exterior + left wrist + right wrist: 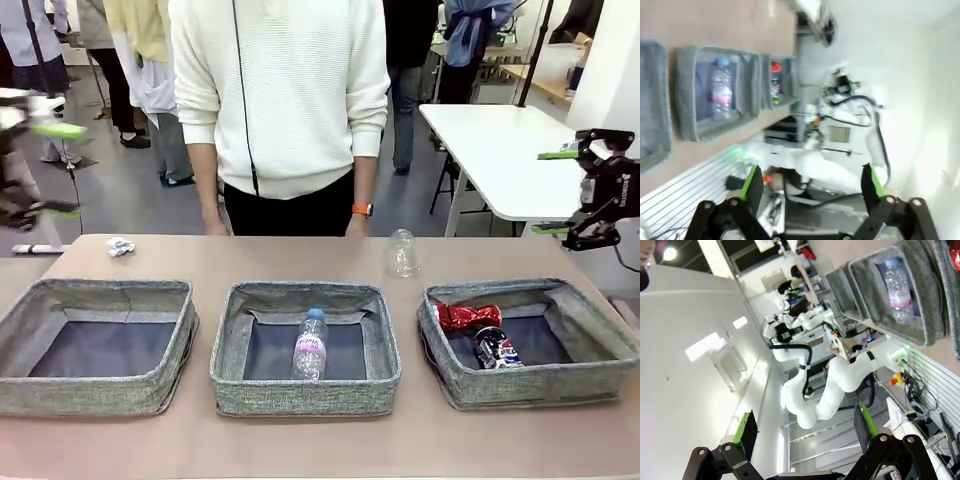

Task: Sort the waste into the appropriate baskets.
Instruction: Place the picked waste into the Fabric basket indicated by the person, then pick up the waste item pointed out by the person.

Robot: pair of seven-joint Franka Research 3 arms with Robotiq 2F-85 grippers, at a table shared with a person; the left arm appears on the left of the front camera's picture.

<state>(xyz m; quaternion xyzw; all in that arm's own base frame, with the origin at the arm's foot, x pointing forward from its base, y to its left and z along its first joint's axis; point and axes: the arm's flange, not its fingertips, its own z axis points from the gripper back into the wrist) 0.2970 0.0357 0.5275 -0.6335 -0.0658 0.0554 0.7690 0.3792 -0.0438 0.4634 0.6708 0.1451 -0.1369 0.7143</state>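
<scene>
Nearest on the counter (320,445) stand three grey bins in a row. The left bin (95,395) shows its dark lining. The middle bin (305,398) holds the bottle (310,345), lying with its cap at the far end. The right bin (530,388) holds the red can (468,316) with the Pepsi can (496,349) just beside it. Beyond them on the counter are the container (402,253), upright, and the wad (120,246), far left. The left end effector (48,168) and right end effector (556,190) hang at the sides, raised, jaws apart. A person (280,100) stands at the far edge.
</scene>
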